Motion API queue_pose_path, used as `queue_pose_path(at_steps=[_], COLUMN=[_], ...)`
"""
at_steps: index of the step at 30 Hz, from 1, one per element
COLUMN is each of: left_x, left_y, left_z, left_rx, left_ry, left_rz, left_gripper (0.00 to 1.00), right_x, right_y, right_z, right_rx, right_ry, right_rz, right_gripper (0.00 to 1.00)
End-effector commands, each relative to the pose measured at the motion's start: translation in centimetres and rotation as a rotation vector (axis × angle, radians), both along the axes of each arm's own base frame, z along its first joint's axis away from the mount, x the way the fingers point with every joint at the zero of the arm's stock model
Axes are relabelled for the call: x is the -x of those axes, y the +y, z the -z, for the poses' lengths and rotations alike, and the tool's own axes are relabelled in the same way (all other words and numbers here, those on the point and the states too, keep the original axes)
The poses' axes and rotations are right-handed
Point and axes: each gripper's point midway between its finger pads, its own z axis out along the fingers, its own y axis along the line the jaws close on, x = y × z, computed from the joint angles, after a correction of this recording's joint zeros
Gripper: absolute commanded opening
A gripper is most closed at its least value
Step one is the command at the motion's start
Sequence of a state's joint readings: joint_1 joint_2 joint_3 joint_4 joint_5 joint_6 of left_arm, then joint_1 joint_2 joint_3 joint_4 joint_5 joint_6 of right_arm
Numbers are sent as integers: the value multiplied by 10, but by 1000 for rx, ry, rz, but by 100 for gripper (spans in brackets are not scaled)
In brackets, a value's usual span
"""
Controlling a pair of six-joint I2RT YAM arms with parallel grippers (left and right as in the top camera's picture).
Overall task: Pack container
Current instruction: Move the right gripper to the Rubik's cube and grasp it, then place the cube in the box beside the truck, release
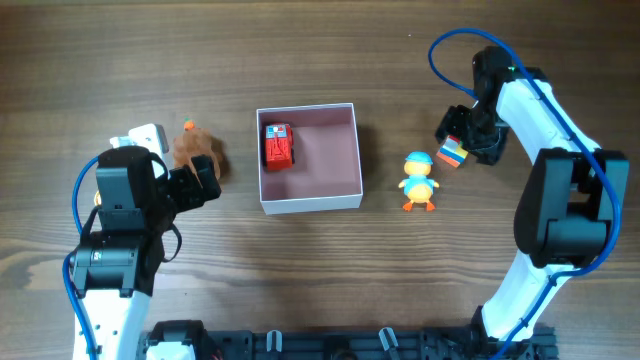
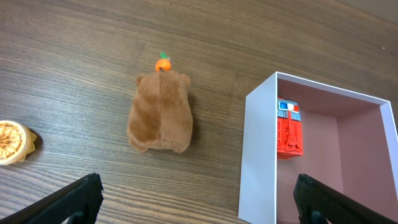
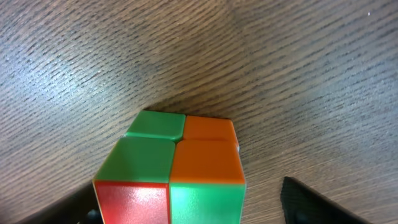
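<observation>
The container (image 1: 309, 205), a square white box with a pink floor, stands mid-table and holds a red toy (image 1: 278, 146). A brown plush (image 1: 196, 150) lies just left of it. My left gripper (image 1: 203, 183) is open and empty, hovering near the plush and the container's left wall (image 2: 260, 155). In the left wrist view the plush (image 2: 160, 112) lies ahead of the open left gripper (image 2: 199, 202), and the red toy (image 2: 288, 127) shows in the box. My right gripper (image 1: 462, 143) is open around a coloured cube (image 1: 454, 153). In the right wrist view the cube (image 3: 171, 168) sits between the fingers of the right gripper (image 3: 186, 208), with a gap to the right finger.
A yellow duck toy with a blue cap (image 1: 418, 181) stands between the container and the cube. A white part of my left arm shows left of the plush. A round golden object (image 2: 12, 142) lies at the far left of the left wrist view.
</observation>
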State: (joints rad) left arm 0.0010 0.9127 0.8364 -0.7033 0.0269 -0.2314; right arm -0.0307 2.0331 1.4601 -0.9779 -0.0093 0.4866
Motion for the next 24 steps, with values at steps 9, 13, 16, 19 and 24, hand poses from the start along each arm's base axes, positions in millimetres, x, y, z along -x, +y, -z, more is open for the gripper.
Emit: queue_pose_path(at_steps=[9, 13, 16, 19, 24], left_x=[-3, -3, -3, -3, -3], left_y=[0, 0, 0, 0, 0], left_z=[-8, -8, -8, -8, -8], left_rx=[3, 3, 3, 2, 3], left_ry=[-18, -18, -18, -19, -18], left_rz=[-6, -6, -6, -6, -6], left_gripper=[100, 100, 100, 100, 100], right_x=[0, 0, 0, 0, -19], right_y=[2, 3, 3, 2, 33], right_z=[3, 3, 3, -4, -113], right_rx=[-11, -15, -14, -10, 18], right_ry=[4, 4, 4, -8, -278], right_rz=[9, 9, 9, -29, -258], right_gripper=[51, 45, 27, 4, 4])
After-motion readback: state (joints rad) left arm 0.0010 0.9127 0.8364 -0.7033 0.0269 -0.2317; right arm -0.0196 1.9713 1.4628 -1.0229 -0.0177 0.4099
